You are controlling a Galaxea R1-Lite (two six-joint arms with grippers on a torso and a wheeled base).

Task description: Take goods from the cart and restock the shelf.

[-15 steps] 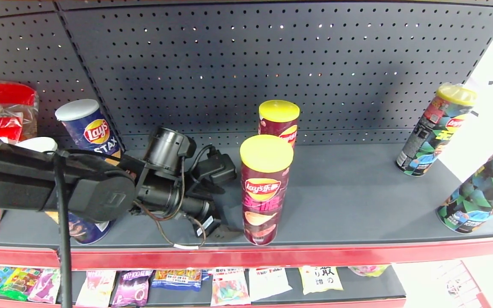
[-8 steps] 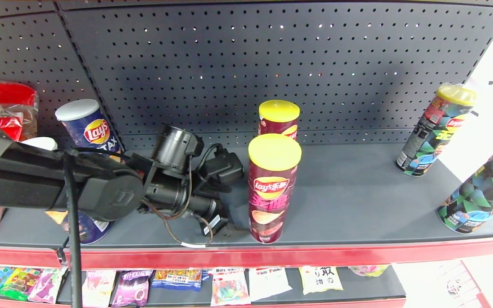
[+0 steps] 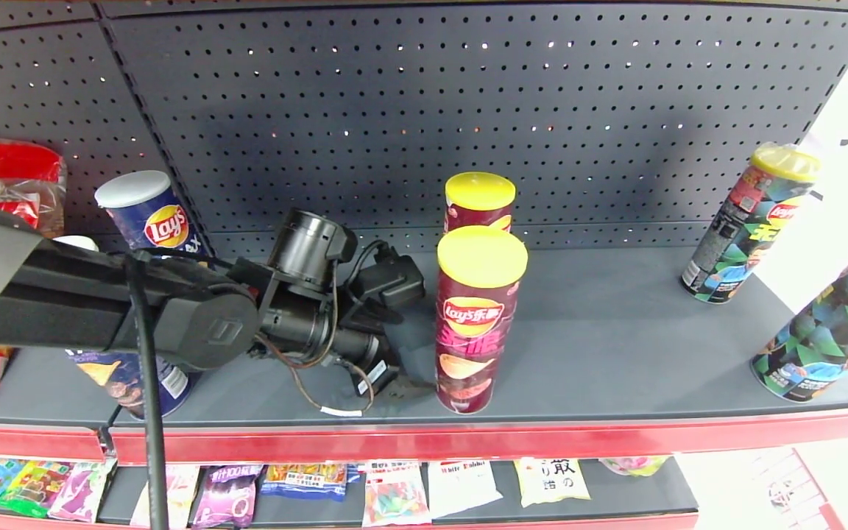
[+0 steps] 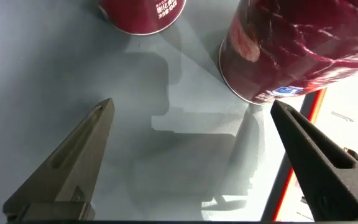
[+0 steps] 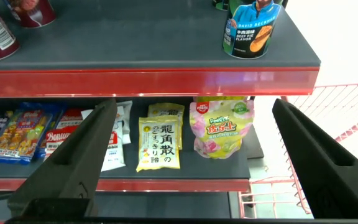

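On the shelf (image 3: pixel 615 353), the front maroon chip can (image 3: pixel 477 324) stands just beyond the left hand (image 4: pixel 192 104), fingers (image 4: pixel 79 155) spread wide.

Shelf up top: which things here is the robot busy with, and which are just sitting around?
Job: front maroon can, left tool, shelf.
Lying about: blue cans, patterned cans, snack bags below.
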